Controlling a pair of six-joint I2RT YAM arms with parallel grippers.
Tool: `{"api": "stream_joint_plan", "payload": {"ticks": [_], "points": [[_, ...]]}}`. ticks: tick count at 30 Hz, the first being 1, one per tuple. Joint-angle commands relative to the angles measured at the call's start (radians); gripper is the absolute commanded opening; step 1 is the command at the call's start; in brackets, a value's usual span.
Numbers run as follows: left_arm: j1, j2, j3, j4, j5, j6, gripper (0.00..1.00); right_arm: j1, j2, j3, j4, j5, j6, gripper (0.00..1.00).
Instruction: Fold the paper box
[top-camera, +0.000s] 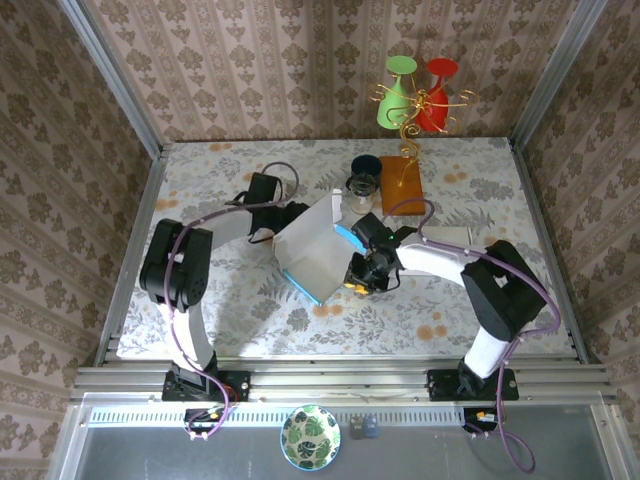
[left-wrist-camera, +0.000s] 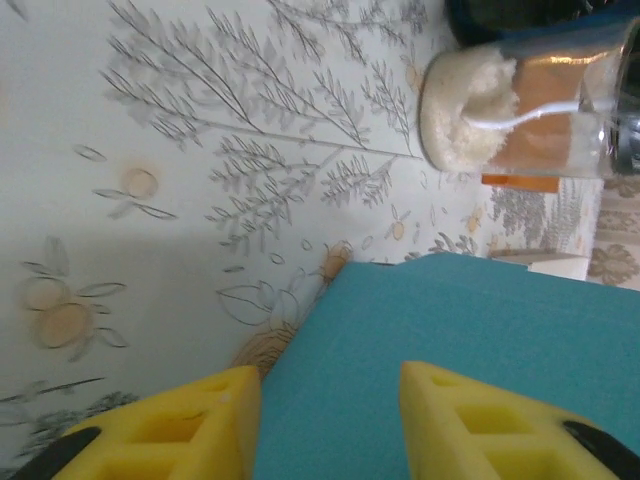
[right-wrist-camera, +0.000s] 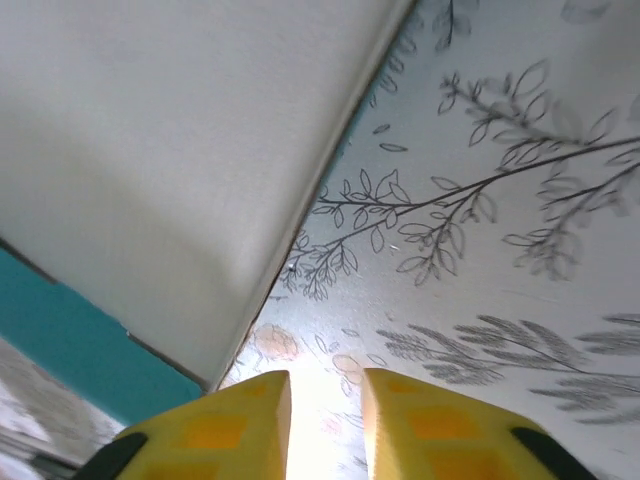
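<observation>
A glass (left-wrist-camera: 520, 110) holds white grainy stuff, as the left wrist view shows; from above the glass (top-camera: 362, 190) is too small to read. A dark cup (top-camera: 365, 165) stands just behind it, contents hidden. A leaf-patterned bowl (top-camera: 310, 437) sits at 6 o'clock on the near ledge.

The box (top-camera: 318, 250) stands mid-table, white with teal edges. The left claw (top-camera: 290, 215) is at its 10 o'clock, the right claw (top-camera: 365, 270) at its 4 o'clock.

The left claw (left-wrist-camera: 330, 420) has its jaws apart over a teal panel (left-wrist-camera: 460, 350), not pinching it. The right claw (right-wrist-camera: 325, 420) shows a narrow gap with bare table (right-wrist-camera: 480, 200) in it; the box's white wall (right-wrist-camera: 170, 150) rises at its 10 o'clock.
</observation>
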Motion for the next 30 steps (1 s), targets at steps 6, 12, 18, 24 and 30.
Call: {"api": "stream_joint_plan", "payload": {"ticks": [6,12,18,24,30], "points": [[0.080,-0.324,0.109,-0.444,-0.423,0.233,0.48,-0.120,-0.106,0.251,-0.177,0.090,-0.728,0.37],[0.058,-0.501,0.091,-0.627,-0.475,0.272,0.50,-0.221,0.043,0.483,-0.248,-0.027,-1.065,0.42],[-0.018,-0.678,-0.045,-0.711,-0.433,0.249,0.54,-0.241,0.157,0.609,-0.214,-0.104,-1.236,0.48],[-0.135,-0.771,-0.198,-0.613,-0.395,0.245,0.60,-0.238,0.275,0.720,-0.239,-0.163,-1.343,0.53],[-0.163,-0.753,-0.262,-0.575,-0.457,0.231,0.60,-0.234,0.360,0.772,-0.234,-0.177,-1.370,0.54]]}}
